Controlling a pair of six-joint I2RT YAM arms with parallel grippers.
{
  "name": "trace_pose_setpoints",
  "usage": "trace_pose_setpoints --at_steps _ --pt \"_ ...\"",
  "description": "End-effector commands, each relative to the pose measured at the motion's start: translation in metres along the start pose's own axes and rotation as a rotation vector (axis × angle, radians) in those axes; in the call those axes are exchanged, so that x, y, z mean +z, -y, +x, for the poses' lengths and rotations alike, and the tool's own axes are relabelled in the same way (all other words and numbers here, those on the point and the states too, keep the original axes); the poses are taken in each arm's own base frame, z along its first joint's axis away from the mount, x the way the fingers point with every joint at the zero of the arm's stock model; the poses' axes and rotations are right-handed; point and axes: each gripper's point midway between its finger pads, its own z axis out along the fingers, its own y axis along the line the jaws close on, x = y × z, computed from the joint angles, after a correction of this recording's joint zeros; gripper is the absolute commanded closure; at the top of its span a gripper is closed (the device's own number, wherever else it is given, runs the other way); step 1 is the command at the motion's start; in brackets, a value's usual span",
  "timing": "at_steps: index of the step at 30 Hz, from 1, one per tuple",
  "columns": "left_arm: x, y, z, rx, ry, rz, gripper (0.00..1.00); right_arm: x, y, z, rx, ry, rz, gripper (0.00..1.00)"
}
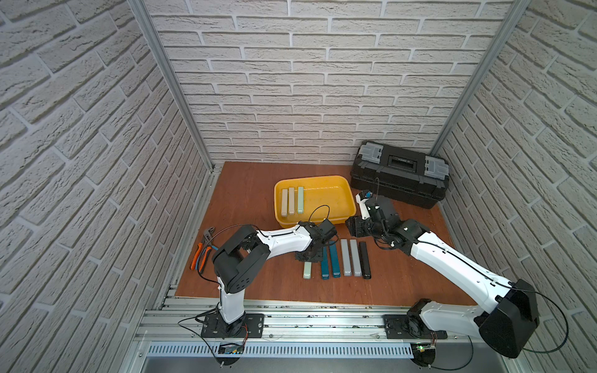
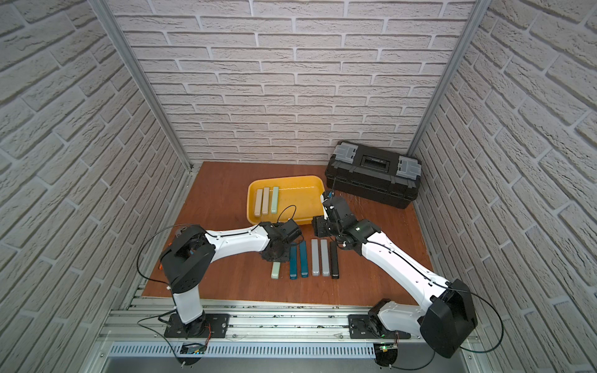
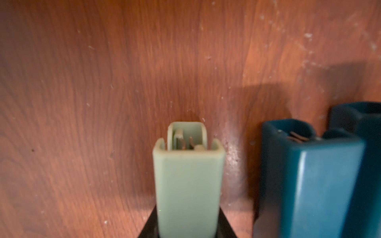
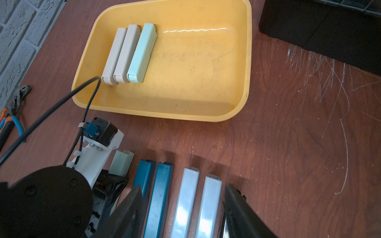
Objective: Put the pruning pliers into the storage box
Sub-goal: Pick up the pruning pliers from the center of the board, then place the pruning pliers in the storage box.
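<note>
My left gripper (image 1: 309, 255) (image 3: 188, 225) is shut on a mint green pruning plier (image 1: 307, 270) (image 3: 188, 181), the leftmost bar of the row on the table. Beside it lie two teal pliers (image 1: 330, 262) (image 3: 309, 181), two grey ones (image 1: 350, 258) (image 4: 198, 197) and a black one (image 1: 365, 260). My right gripper (image 1: 353, 226) (image 4: 183, 214) hangs open above the far ends of the teal and grey bars, holding nothing. Behind the row, the yellow storage box (image 1: 348, 197) (image 4: 246, 68) holds two beige bars and one mint bar (image 1: 300, 199) side by side at its left.
A black toolbox (image 1: 400, 176) with grey latches stands at the back right, close to the right wrist. Orange- and blue-handled pliers (image 1: 202, 255) lie by the table's left edge. The left arm's cable (image 4: 61, 101) loops over the box's near corner.
</note>
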Motion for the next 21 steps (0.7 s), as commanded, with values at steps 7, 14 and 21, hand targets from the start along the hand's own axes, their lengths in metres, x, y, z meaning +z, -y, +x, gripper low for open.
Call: trace_pose_setpoints --at_steps 7,14,21 --pt "-0.048 -0.011 -0.018 -0.033 0.052 0.016 0.75 -0.007 -0.008 -0.013 0.000 0.036 -0.027 0.36" --pt "-0.103 -0.016 -0.063 -0.048 0.137 0.050 0.76 -0.013 -0.010 -0.020 -0.011 0.060 -0.031 0.36" --pt "-0.131 -0.028 -0.121 -0.064 0.206 0.069 0.76 -0.024 -0.014 -0.030 -0.015 0.085 -0.046 0.37"
